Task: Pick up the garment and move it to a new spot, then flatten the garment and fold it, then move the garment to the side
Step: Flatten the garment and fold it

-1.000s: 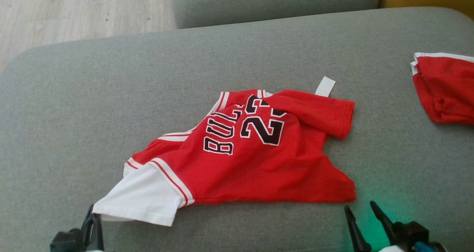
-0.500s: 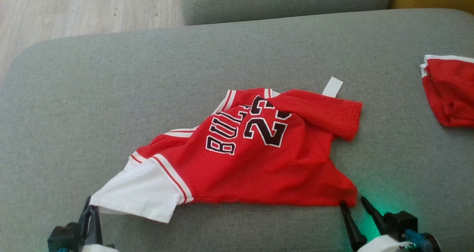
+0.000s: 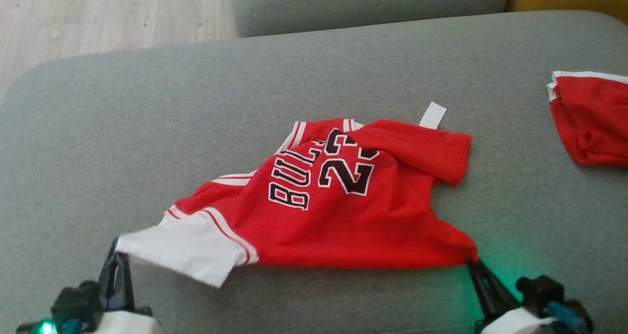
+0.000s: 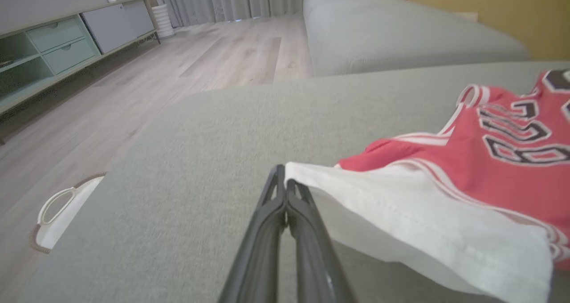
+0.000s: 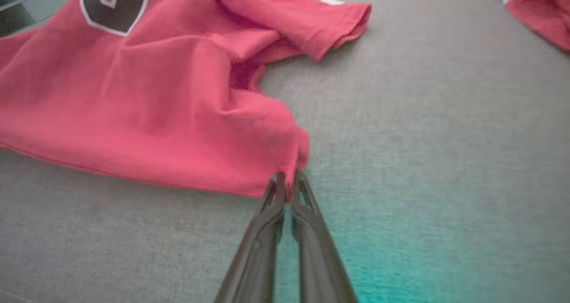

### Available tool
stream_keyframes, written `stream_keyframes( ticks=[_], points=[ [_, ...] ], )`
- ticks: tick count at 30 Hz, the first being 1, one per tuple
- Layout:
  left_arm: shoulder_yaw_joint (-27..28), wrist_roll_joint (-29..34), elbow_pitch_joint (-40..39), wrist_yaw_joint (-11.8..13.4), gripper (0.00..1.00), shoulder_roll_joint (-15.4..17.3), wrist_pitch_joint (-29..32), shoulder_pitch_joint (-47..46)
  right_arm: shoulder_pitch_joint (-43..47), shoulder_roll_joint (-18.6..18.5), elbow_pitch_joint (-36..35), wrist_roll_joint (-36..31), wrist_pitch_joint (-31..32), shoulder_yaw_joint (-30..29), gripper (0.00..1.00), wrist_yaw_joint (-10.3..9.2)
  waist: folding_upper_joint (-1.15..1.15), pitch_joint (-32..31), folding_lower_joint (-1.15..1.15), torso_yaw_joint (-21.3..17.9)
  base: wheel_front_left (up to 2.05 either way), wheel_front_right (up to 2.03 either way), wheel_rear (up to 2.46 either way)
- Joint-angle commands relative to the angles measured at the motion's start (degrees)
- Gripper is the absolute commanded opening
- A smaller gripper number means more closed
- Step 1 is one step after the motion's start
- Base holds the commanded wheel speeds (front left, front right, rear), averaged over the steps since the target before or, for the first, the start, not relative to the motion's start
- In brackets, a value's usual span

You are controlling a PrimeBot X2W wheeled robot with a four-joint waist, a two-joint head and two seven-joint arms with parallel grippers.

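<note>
Head view: left tool [image 3: 117, 258] and right tool [image 3: 472, 265] both clamp garment [image 3: 343, 226] corners; pickup step, next lift together evenly.

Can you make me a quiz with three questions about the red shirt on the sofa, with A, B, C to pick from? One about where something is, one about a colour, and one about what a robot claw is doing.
1. Where does the red basketball jersey with black lettering lie?
A. on the grey fabric sofa cushion
B. on the wooden floor
C. in a basket

2. What colour is the sleeve that the left gripper pinches?
A. blue
B. white
C. black

3. How is the right gripper?
A. wide open above the jersey
B. shut on the jersey's red corner
C. lying apart from the jersey

Answers:
1 A, the jersey is spread on the cushion.
2 B, the left wrist view shows white cloth nipped at its tip.
3 B, the right wrist view shows it closed on the red hem.
</note>
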Motion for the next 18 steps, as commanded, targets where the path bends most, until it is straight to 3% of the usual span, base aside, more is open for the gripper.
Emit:
stream_keyframes(
  ticks=[1,9,14,18],
  points=[
    [2.0,-0.9,-3.7,-0.4,0.00,1.2,-0.3,-1.8,0.1,-2.0,-3.6,0.5,-0.4,0.4,0.00,0.37,0.00,-0.4,0.00,-0.4,0.00,0.00,0.00],
    [4.0,-7.4,-21.3,-5.0,0.00,3.5,2.9,-6.8,0.2,-9.5,-23.0,4.3,0.2,-2.7,0.00,0.37,0.00,-3.0,0.00,-1.8,0.00,0.00,0.00],
    [4.7,-9.8,-29.1,-7.9,0.00,6.6,6.3,-15.2,-4.1,-14.9,-33.3,6.9,4.6,-5.4,0.00,0.37,0.00,-4.2,0.00,-2.1,0.00,0.00,0.00],
    [4.5,-11.9,-31.6,-9.6,0.00,8.3,9.5,-23.1,-7.5,-16.3,-41.0,8.1,9.8,-9.5,0.00,0.37,0.00,-4.8,0.00,-2.0,0.00,0.00,0.00]
  ],
)
